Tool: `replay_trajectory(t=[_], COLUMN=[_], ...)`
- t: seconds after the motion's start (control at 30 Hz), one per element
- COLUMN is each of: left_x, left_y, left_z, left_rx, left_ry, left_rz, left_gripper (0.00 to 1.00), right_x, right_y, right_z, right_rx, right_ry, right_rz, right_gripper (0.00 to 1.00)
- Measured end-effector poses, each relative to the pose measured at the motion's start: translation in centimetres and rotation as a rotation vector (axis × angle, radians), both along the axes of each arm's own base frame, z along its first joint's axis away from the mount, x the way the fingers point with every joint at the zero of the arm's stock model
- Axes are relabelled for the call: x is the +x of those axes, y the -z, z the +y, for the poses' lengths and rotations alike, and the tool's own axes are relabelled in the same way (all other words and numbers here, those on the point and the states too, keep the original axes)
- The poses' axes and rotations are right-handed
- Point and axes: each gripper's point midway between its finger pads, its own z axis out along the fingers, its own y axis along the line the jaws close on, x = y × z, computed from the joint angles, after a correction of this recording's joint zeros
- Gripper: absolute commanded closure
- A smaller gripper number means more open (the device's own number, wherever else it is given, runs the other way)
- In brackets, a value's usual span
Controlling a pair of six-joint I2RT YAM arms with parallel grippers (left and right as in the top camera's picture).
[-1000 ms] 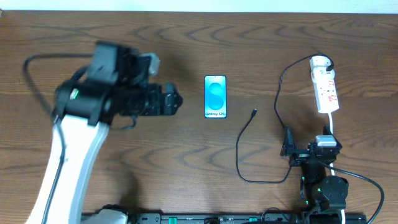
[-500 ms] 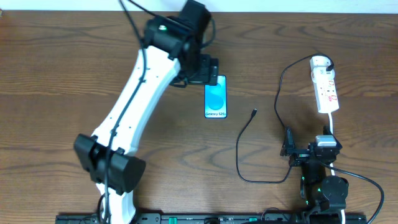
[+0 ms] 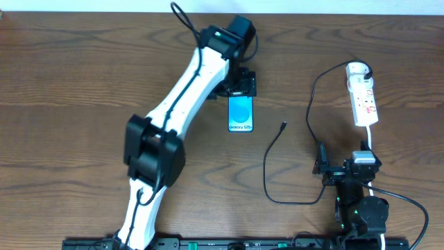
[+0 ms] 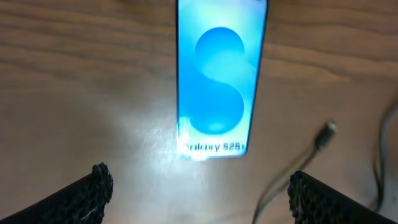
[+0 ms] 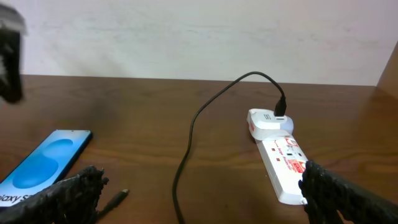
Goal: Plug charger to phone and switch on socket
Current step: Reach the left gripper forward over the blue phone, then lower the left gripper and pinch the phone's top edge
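Note:
The phone (image 3: pixel 241 114) lies flat mid-table, its blue-and-white screen lit and reading "Galaxy S25+". It also shows in the left wrist view (image 4: pixel 221 81) and the right wrist view (image 5: pixel 43 163). My left gripper (image 3: pixel 242 87) hovers over the phone's far end, open and empty (image 4: pixel 198 190). The charger (image 3: pixel 291 149) is a thin black cable looping from the socket (image 3: pixel 363 94) down to its loose connector tip (image 3: pixel 284 126) right of the phone. My right gripper (image 3: pixel 347 169) rests near the front edge below the socket, open and empty (image 5: pixel 202 196).
The socket's white cord (image 3: pixel 370 149) runs from its near end toward the right arm's base. The charger's white plug (image 5: pixel 266 120) sits in the socket's far end. The brown wooden table (image 3: pixel 83 76) ends at a pale wall behind.
My left arm swung from the table's left side across to the right and now reaches over the phone's far end. The right arm, cable and phone have not moved.

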Motion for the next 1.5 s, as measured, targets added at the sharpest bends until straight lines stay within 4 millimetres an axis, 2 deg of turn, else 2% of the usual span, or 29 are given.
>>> replay_trajectory(t=[0.13,0.37,0.5,0.73,1.17,1.5], left_x=[0.7,0.8,0.6,0.9,3.4,3.8], left_y=[3.1,6.5,8.2,8.7,8.9,9.3], left_z=[-0.7,-1.2,-2.2,-2.8,-3.6,-3.0], left_rx=[0.014,0.039,0.052,0.108,0.086,0.122], left_ry=[-0.015,-0.042,-0.038,-0.015,-0.019,-0.022], left_rz=[0.026,0.072,0.076,0.015,-0.085,-0.108], left_gripper=[0.08,0.08,0.08,0.08,0.08,0.08], right_x=[0.0,0.0,0.0,0.0,0.0,0.0], right_y=[0.0,0.0,0.0,0.0,0.0,0.0], right_z=[0.0,0.0,0.0,0.0,0.0,0.0], right_rx=[0.0,0.0,0.0,0.0,0.0,0.0], right_ry=[0.0,0.0,0.0,0.0,0.0,0.0], right_rz=[0.0,0.0,0.0,0.0,0.0,0.0], right_gripper=[0.01,0.01,0.01,0.01,0.01,0.01])
